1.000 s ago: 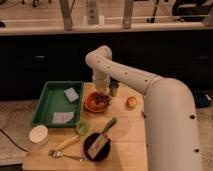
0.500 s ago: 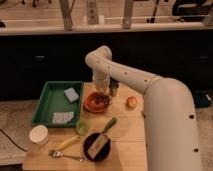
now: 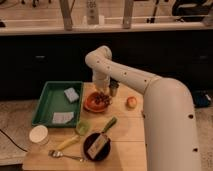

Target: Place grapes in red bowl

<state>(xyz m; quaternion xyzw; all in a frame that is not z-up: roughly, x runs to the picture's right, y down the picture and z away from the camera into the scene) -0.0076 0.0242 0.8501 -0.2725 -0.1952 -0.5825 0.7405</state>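
Note:
The red bowl [image 3: 95, 104] sits on the wooden table near its back edge. The dark grapes [image 3: 103, 98] lie in the bowl toward its right side. My gripper [image 3: 106, 90] hangs at the end of the white arm just above the bowl's right rim, right over the grapes. Whether it touches the grapes does not show.
A green tray [image 3: 46, 102] with two sponges is at the left. An orange fruit [image 3: 132, 102] lies right of the bowl. A small green bowl [image 3: 83, 128], a black dish [image 3: 96, 146], a brush, a banana, a fork and a white cup [image 3: 38, 134] fill the front.

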